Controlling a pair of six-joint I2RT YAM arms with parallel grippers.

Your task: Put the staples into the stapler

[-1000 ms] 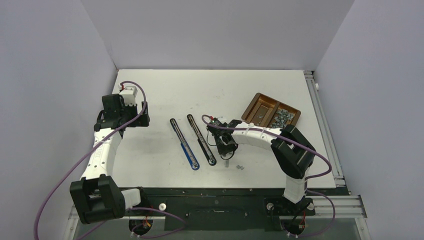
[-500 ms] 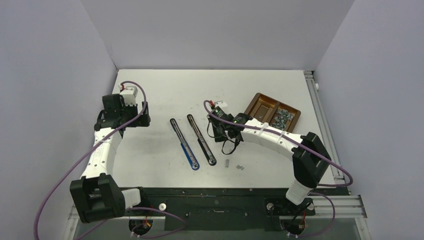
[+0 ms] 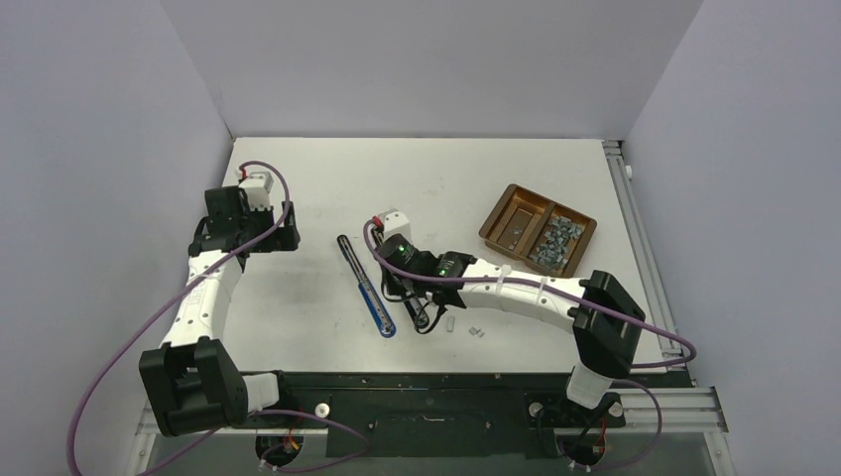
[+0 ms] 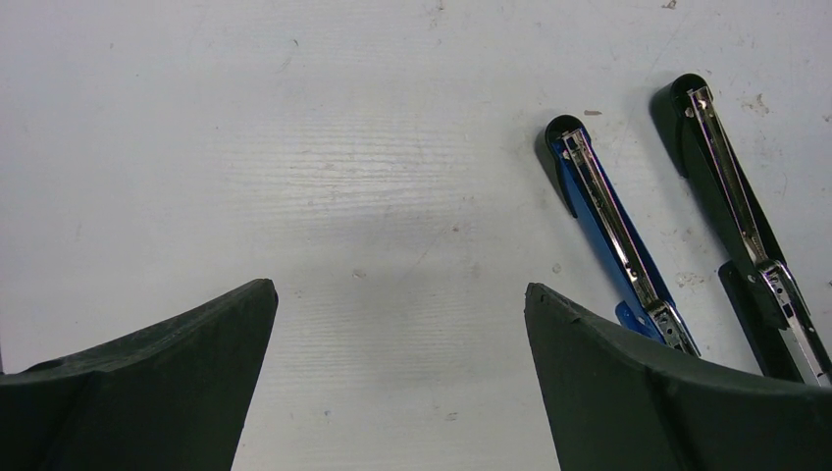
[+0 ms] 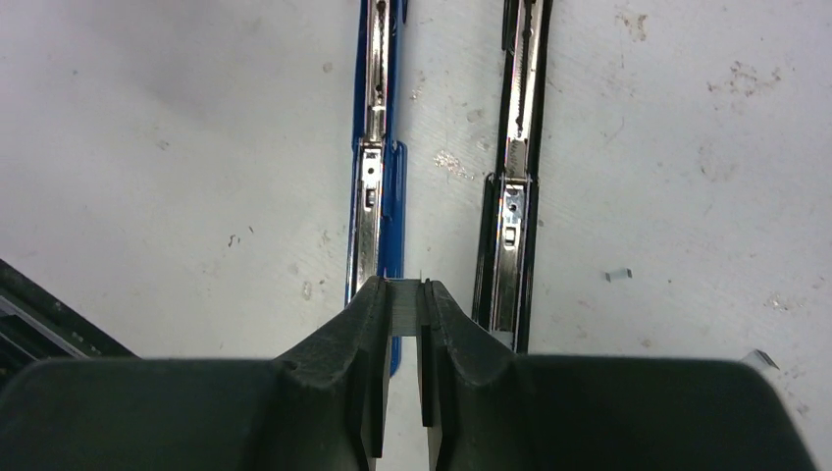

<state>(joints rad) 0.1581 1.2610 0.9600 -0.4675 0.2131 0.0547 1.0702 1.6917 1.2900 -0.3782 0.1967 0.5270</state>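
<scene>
Two staplers lie opened flat side by side, a blue stapler (image 3: 365, 286) (image 5: 378, 147) (image 4: 613, 226) and a black stapler (image 5: 520, 147) (image 4: 736, 216). In the top view my right arm covers most of the black one. My right gripper (image 5: 403, 289) (image 3: 405, 290) is shut on a small silver strip of staples (image 5: 404, 306). It hovers over the gap between the two staplers, near their lower ends. My left gripper (image 4: 399, 289) (image 3: 288, 230) stands wide open over bare table, left of the staplers, with nothing between its fingers.
A brown two-compartment tray (image 3: 502, 220) sits at the right, with a heap of staples (image 3: 555, 238) in its right half. Loose staple bits (image 3: 449, 322) (image 3: 477, 332) (image 5: 617, 275) lie on the table right of the black stapler. The table's black front edge is close below.
My right arm has swung left, away from the loose staples, and now reaches over the two staplers with the strip still in its jaws. The left arm has not moved.
</scene>
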